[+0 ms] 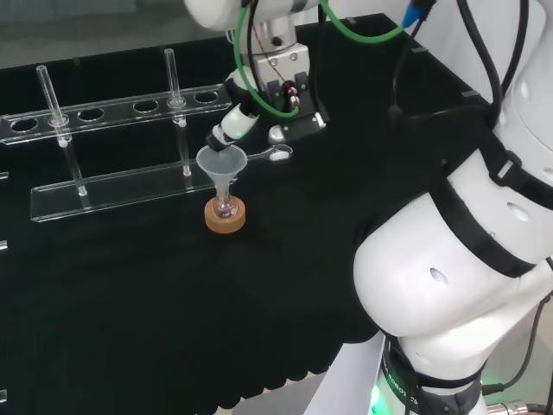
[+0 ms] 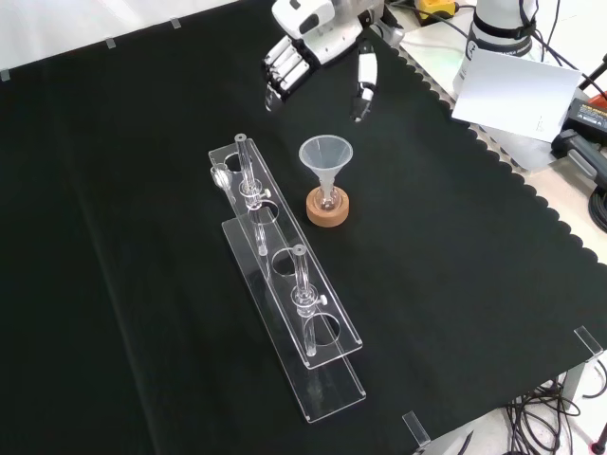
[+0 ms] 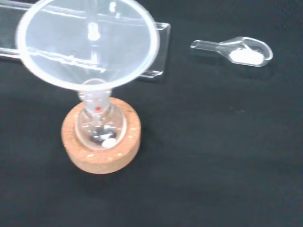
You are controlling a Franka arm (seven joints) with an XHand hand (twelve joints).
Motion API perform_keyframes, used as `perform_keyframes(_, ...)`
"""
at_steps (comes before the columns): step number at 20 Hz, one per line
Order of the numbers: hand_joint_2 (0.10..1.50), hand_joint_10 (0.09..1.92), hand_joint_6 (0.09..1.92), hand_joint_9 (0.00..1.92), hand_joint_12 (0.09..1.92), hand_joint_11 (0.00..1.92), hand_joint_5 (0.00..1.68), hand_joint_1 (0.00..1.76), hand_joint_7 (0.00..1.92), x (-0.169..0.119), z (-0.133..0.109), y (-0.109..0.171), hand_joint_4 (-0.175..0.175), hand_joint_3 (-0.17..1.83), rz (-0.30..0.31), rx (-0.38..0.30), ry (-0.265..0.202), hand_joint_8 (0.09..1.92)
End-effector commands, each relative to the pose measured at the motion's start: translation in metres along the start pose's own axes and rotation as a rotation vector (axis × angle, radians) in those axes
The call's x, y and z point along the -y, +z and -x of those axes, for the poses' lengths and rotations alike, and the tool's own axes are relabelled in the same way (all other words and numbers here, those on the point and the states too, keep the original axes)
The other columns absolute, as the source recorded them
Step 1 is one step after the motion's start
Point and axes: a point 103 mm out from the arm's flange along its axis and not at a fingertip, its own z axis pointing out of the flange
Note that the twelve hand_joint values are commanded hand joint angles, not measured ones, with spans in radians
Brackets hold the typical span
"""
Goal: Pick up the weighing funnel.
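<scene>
Note for your log: the weighing funnel (image 1: 275,156) lies flat on the black cloth (image 1: 130,303), untouched. In the head view it is at 3 o'clock of the big funnel (image 1: 221,164) and just beside its rim. The wrist view shows a white heap of powder-like stuff in the bowl of the weighing funnel (image 3: 239,51). The hand (image 1: 246,108) hangs above it, released and holding nothing. In the front view the fingers (image 2: 282,71) point down, relaxed, with the thumb (image 2: 364,81) set apart from them. What crowds your approach is the funnel (image 2: 326,156), which stands mouth up in a small flask (image 3: 100,127) on a cork ring (image 2: 328,210); the hand (image 2: 308,43) is at 12 o'clock of it in the front view. A clear rack (image 2: 322,322) with two glass tubes (image 2: 300,275) runs at 7 o'clock of the ring there, near it but apart. The cloth's scalloped edge (image 2: 531,223) runs down the front view's right, with a white panel (image 2: 517,90) at 2 o'clock and cables at 4 o'clock beyond it. The arm's white links (image 1: 449,268) fill the head view's right.
</scene>
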Motion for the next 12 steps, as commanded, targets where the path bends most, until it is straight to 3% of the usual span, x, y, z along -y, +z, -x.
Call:
perform_keyframes(1, 0.68, 0.74, 0.09, 0.35, 1.45, 0.23, 0.35, 0.50, 0.12, -0.003, 0.027, 0.002, -0.040, 0.28, -0.004, -0.029, 0.008, 0.72)
perform_keyframes(12, 0.72, 0.67, 0.09, 0.52, 1.39, 0.34, 0.39, 0.54, 0.24, -0.026, 0.077, -0.002, -0.045, 0.28, 0.028, -0.088, 0.027, 0.73)
